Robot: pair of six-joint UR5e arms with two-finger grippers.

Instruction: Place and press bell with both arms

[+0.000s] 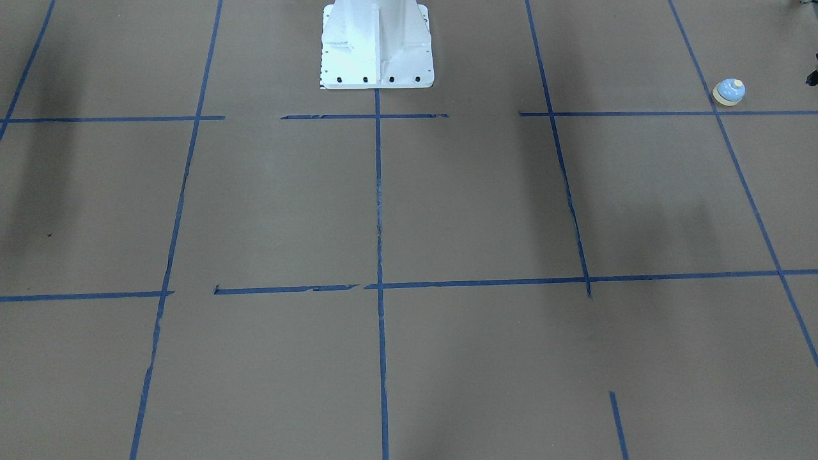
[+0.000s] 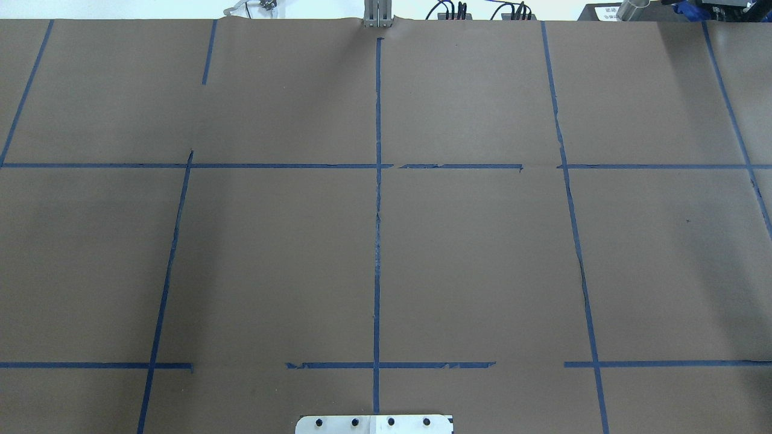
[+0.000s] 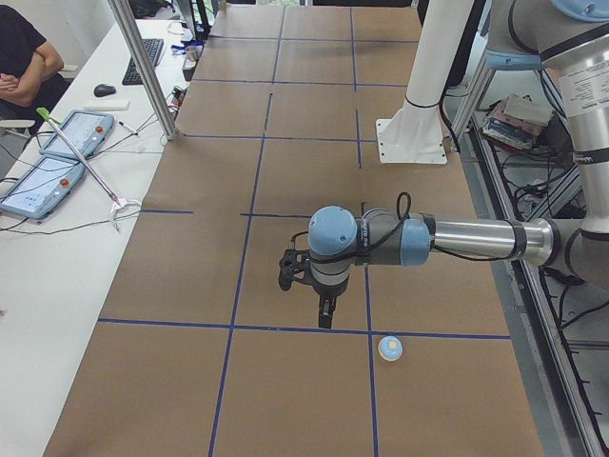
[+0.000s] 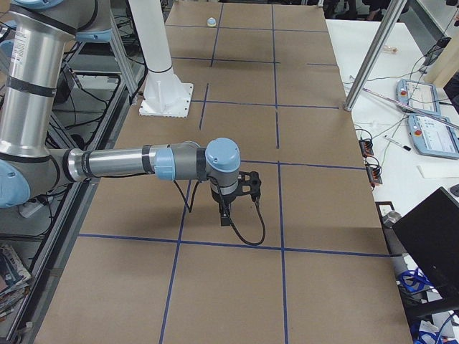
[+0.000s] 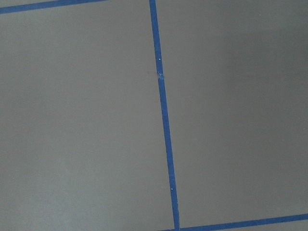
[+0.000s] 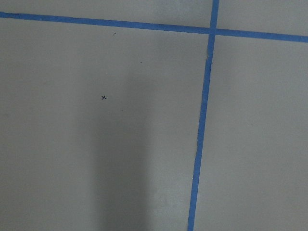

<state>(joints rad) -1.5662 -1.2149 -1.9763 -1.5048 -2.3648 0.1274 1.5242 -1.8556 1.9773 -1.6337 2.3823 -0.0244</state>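
Just there, bell [image 3: 390, 348] upright on table [image 3: 285, 400], near left gripper [image 3: 325, 320].

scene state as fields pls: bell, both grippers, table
bell: upright on the table, far out on the robot's left side, by a crossing of blue tape; nothing touches it
left gripper: points down over the table, apart from the bell; cannot tell if open or shut
right gripper: points down at the table's other end, far from the bell; cannot tell if open or shut
table cover: brown paper, taped grid
pedestal: white, mid robot-side edge
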